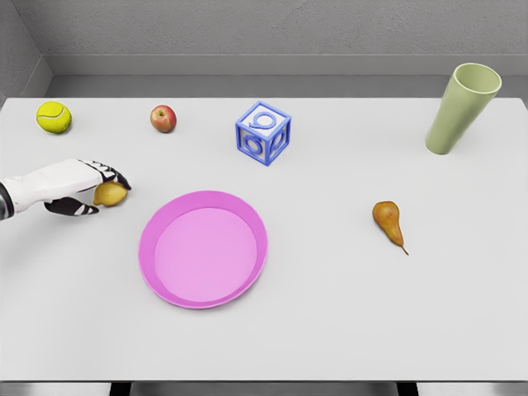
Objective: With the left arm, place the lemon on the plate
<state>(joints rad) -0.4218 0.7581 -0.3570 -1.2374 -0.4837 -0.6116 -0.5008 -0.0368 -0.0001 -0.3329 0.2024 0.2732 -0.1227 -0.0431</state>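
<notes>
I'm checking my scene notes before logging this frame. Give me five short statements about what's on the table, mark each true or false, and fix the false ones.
1. The left hand is closed around the lemon. True.
2. The lemon already lies on the pink plate. False: it sits on the table left of the plate, which holds nothing.
3. The pear lies right of the plate. True.
4. The green cup lies flat on its side. False: it stands, tilted in the picture.
5. The apple sits between the tennis ball and the blue block. True.

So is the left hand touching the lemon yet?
Touching. In the head view the left hand has fingers curled over the lemon and thumb beneath it, no gap visible. The lemon is left of the plate, apart.
</notes>
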